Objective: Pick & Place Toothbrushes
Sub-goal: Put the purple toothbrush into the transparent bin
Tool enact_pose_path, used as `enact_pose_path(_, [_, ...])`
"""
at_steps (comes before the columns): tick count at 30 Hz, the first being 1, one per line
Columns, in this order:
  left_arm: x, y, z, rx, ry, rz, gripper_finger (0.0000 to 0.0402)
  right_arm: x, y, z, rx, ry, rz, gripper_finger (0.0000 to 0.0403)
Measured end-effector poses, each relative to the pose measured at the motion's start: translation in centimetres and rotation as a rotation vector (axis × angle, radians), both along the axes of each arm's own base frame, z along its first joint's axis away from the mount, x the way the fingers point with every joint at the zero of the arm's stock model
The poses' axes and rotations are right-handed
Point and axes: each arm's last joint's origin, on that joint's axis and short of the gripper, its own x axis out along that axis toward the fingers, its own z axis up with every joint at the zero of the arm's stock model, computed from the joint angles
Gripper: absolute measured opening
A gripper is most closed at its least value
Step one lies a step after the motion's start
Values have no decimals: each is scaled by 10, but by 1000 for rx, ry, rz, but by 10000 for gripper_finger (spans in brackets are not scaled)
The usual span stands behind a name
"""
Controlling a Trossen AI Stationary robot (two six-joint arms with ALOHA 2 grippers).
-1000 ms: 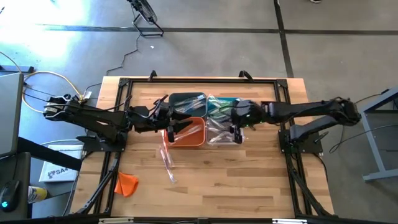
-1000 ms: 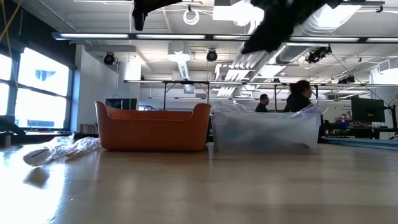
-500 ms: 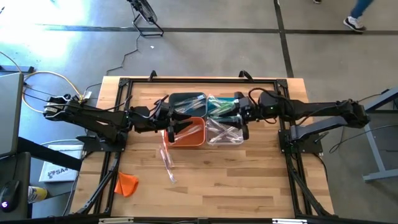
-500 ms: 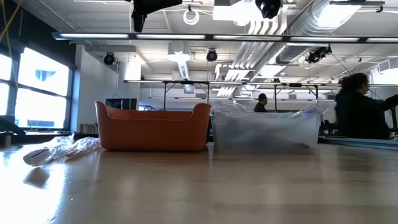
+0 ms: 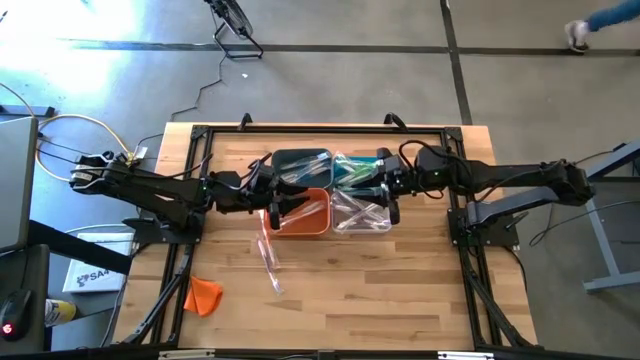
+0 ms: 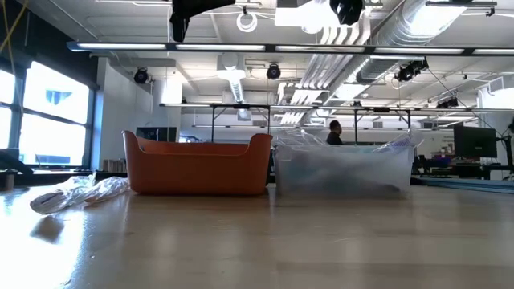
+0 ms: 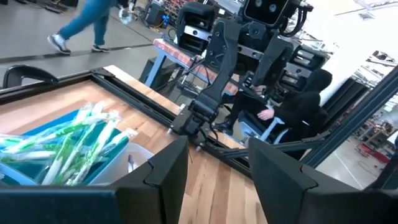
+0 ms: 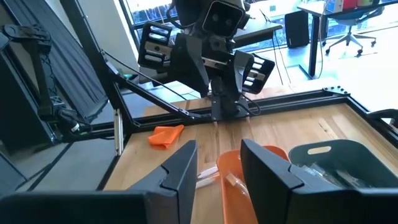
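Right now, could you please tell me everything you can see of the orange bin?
The orange bin is a rectangular plastic tub with rounded corners and raised ends. It stands upright on the wooden table, beside the clear bin and in front of the dark grey bin. A wrapped toothbrush lies inside.

Four bins (image 5: 300, 215) clustered mid-table (image 5: 400, 300), toothbrushes (image 5: 345, 172) inside them, more toothbrushes (image 5: 268, 262) on the tabletop in front
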Motion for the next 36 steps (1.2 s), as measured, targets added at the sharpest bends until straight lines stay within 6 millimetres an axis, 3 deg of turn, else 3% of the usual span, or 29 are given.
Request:
enact_pose_path(5, [-1, -8, 0, -25, 0, -39, 163, 0, 0, 0, 7, 1, -1, 116])
enact_pose_path(14, [-8, -46, -2, -108, 14, -164, 163, 0, 0, 0, 8, 2, -1, 116])
enact_pose_path(28, [-25, -85, -3, -311, -2, -121, 163, 0, 0, 0, 7, 2, -1, 116])
enact_pose_path(36, [-30, -92, -24, -527, 106, 29, 163, 0, 0, 0, 7, 2, -2, 116])
